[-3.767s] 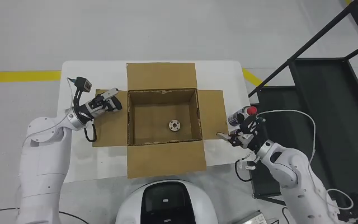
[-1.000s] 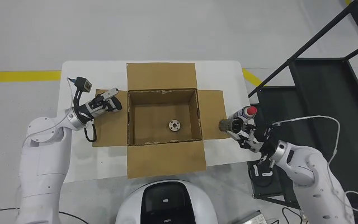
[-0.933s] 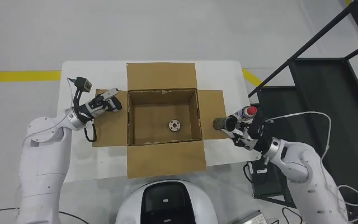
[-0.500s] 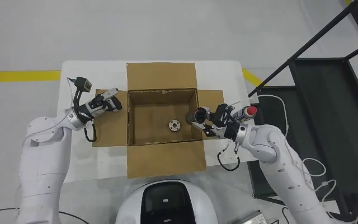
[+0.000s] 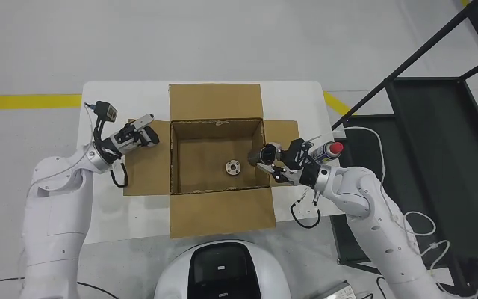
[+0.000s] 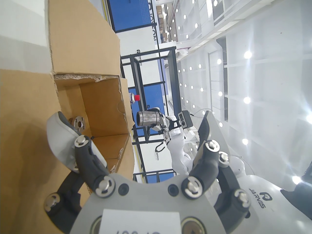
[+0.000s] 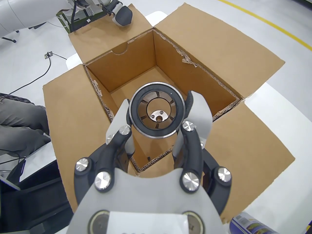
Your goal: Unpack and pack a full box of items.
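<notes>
Right hand (image 5: 278, 156) is clamping metal cylinder (image 7: 157, 112), holding it over the right wall of box (image 5: 219, 128). Left hand (image 5: 151, 131) is hanging over the left flap, fingers apart. Flange (image 5: 233, 167) is lying on the box floor. Spray can (image 5: 323, 152) is sitting on bench (image 5: 299, 93), right of box.

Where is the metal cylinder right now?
In the top view, the metal cylinder is clamped in the right gripper over the right wall of the box, between the flange inside and the spray can outside.
</notes>
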You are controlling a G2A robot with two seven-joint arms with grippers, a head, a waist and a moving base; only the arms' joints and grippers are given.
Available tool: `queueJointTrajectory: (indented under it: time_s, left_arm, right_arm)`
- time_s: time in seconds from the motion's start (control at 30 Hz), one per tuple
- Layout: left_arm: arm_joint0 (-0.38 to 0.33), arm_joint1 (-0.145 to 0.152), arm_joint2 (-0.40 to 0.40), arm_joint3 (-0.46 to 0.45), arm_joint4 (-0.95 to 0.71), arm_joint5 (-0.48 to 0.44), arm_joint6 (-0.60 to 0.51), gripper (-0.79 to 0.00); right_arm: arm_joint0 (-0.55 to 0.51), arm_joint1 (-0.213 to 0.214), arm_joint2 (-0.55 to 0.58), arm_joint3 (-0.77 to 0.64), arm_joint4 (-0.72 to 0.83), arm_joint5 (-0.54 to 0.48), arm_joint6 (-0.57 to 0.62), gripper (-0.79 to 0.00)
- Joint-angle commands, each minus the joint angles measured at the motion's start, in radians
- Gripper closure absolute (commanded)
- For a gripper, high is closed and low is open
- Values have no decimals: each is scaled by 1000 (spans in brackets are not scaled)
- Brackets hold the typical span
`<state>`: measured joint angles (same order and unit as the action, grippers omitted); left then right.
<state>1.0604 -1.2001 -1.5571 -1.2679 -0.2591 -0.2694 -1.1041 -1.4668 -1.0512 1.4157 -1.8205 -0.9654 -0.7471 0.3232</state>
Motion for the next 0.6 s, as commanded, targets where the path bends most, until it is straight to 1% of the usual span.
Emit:
queueJointTrajectory:
  time_s: [0.0, 0.1, 0.2, 0.27, 0.4, 0.57]
  left_arm:
    - [5, 11, -43, -5, 14, 1, 20, -785]
    - [17, 27, -108, -19, 23, 10, 19, -785]
    - [23, 43, -162, -12, -8, 49, -38, -785]
    - [15, 54, -186, 1, -17, 75, -89, -785]
    - [-23, 73, -205, 44, -9, 125, -189, -785]
    - [-73, 94, -210, 86, 11, 138, -269, -785]
  right_arm:
    - [0, 0, 0, 0, 0, 0, 0, 0]
    - [11, -2, -18, -10, -6, 14, 0, 0]
    - [82, -10, -84, 4, -14, 25, 32, 0]
    - [158, -19, -147, 30, -17, 42, 71, 0]
    - [333, -49, -300, 115, -15, 87, 153, 0]
    - [516, -100, -489, 259, 4, 94, 206, 0]
